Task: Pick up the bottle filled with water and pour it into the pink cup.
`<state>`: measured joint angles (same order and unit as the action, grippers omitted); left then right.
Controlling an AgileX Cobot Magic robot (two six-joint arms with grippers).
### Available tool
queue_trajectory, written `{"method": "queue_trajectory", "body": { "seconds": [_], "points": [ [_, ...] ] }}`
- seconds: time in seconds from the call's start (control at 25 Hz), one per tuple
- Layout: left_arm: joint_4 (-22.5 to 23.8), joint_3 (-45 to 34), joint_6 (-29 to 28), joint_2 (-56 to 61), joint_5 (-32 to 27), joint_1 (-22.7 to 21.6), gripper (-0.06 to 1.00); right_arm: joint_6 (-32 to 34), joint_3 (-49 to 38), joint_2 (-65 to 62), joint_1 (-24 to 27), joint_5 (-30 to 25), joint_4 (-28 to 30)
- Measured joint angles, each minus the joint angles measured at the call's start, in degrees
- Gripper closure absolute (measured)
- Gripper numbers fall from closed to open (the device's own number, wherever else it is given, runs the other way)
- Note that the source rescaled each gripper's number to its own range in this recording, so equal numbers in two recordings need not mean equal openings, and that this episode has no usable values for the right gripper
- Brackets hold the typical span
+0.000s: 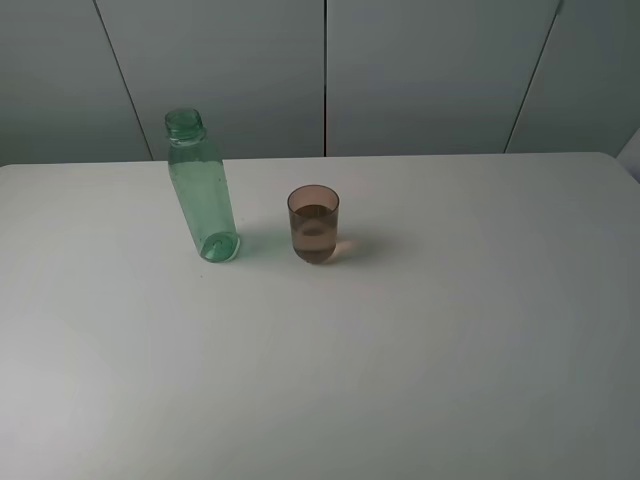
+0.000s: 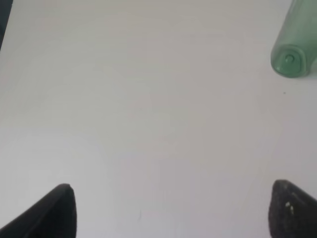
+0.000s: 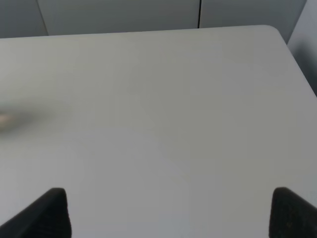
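The green-tinted bottle (image 1: 203,190) stands upright with no cap at the table's back left. Its base also shows in the left wrist view (image 2: 292,47). The pink cup (image 1: 314,224) stands just to its right, apart from it, with liquid inside. Neither gripper shows in the exterior high view. My left gripper (image 2: 171,208) is open and empty over bare table, well short of the bottle. My right gripper (image 3: 168,210) is open and empty over bare table; a faint pink glow at that view's edge (image 3: 5,119) lies by the cup's side.
The white table (image 1: 450,330) has a far edge against grey wall panels (image 1: 430,70). Its rounded far right corner shows in the right wrist view (image 3: 275,32). A dark edge of the table shows in the left wrist view (image 2: 4,20).
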<state>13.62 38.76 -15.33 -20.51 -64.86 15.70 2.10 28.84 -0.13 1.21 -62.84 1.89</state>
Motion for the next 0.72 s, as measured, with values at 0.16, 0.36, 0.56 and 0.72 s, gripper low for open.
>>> {"method": "queue_trajectory", "body": {
  "seconds": [0.16,0.36,0.56,0.72],
  "points": [
    [-2.53,-4.5,3.34,8.53,2.98,0.0,-0.06,0.0,0.0,0.0,0.0,0.0,0.0],
    [-5.47,-7.71,4.97,17.32,6.57,0.0,-0.06,0.0,0.0,0.0,0.0,0.0,0.0],
    [-5.6,-8.07,3.92,20.14,4.19,0.0,-0.06,0.0,0.0,0.0,0.0,0.0,0.0],
    [-6.04,-9.2,3.7,20.42,2.48,0.0,-0.06,0.0,0.0,0.0,0.0,0.0,0.0]
  ]
}}
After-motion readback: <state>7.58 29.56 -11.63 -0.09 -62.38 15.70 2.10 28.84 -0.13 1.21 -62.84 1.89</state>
